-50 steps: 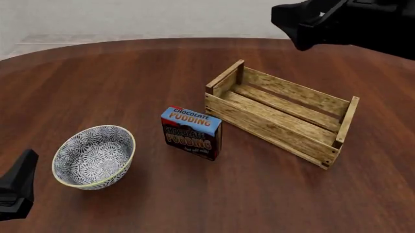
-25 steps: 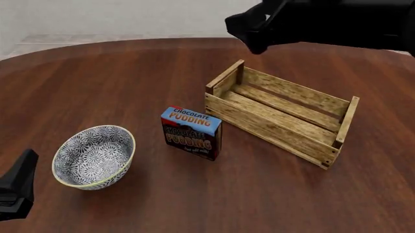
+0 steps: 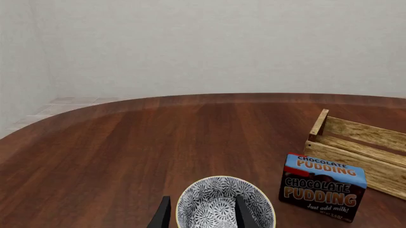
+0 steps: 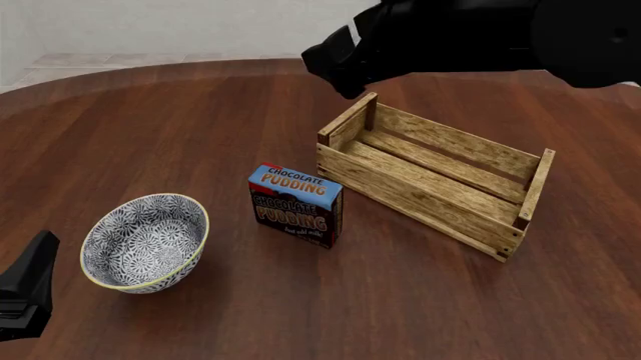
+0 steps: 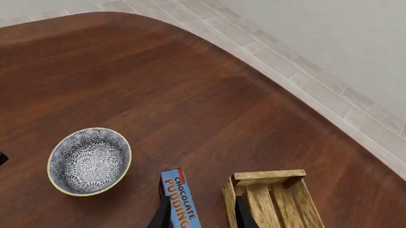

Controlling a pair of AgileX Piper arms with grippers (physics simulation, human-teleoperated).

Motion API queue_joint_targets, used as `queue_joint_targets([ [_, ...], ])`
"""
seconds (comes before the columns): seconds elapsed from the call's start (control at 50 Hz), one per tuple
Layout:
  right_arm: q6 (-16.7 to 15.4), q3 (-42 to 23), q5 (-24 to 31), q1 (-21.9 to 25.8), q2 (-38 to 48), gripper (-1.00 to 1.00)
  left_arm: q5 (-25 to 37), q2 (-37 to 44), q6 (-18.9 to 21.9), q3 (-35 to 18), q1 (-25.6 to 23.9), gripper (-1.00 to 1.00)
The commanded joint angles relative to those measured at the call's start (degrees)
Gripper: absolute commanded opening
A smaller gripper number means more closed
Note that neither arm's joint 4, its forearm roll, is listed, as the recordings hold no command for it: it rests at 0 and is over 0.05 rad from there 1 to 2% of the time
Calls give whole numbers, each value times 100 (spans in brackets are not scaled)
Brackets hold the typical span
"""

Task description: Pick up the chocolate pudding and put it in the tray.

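One chocolate pudding (image 4: 296, 205) carton is standing upright on the table (image 4: 200, 127). Its blue top band is reading "CHOCOLATE PUDDING", the dark front is repeating "CHOCOLATE PUDDING" in larger letters, and the left wrist view is showing a small white line beneath, "Just add milk!". No other writing is showing anywhere, except a tiny line under that.

The carton is sitting between one patterned bowl (image 4: 145, 241) on its left and one wooden tray (image 4: 433, 172) on its right, just beside the tray's near left corner and apart from both. It is lying outside the tray, on the bare wood.

The right gripper (image 4: 338, 71) is hanging in the air above the tray's far left end, farther and higher than the carton and well apart from it. In the right wrist view its two fingers (image 5: 163, 213) are standing apart with nothing between them, the carton's top and the tray's end board showing below them.

The left gripper (image 4: 28, 289) is resting at the near left edge, beside the bowl and well apart from the carton. In the left wrist view its fingertips (image 3: 161, 216) are spread, framing the bowl without touching it.
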Motion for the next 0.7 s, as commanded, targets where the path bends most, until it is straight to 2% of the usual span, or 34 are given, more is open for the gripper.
queue_joint_targets([
  [0.02, -176, -190, 160, 176, 308, 100, 0, 0, 0, 0, 0, 100],
  [0.12, -244, -229, 234, 242, 390, 100, 0, 0, 0, 0, 0, 100],
  [0.32, -649, -319, 527, 622, 537, 100, 0, 0, 0, 0, 0, 100],
  [0.4, -700, -373, 615, 688, 587, 100, 0, 0, 0, 0, 0, 100],
  [0.7, -986, -446, 782, 719, 764, 100, 0, 0, 0, 0, 0, 100],
])
